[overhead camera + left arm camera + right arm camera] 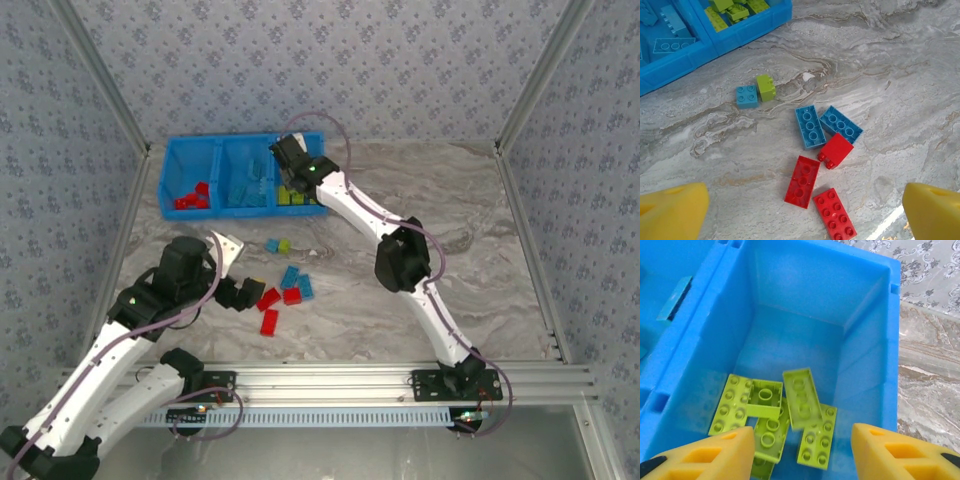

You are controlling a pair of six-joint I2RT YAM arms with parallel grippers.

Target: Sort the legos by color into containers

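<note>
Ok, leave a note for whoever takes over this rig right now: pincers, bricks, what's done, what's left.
Left pincer: open, empty, above the loose bricks.
Right pincer: open, empty, over the right bin.
Done: tray holds reds in its left bin, blues in the middle, greens in the right.
To do: on the table, three red bricks, three blue, one green.

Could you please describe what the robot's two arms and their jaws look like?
Both the left arm and the right arm have white tubular links joined by chunky black joints, and they stand on black bases. A thin grey-purple cable loops along each arm, and a small green light glows on each. The jaws are bright yellow, blocky wedges with shallow rectangular recesses.
</note>
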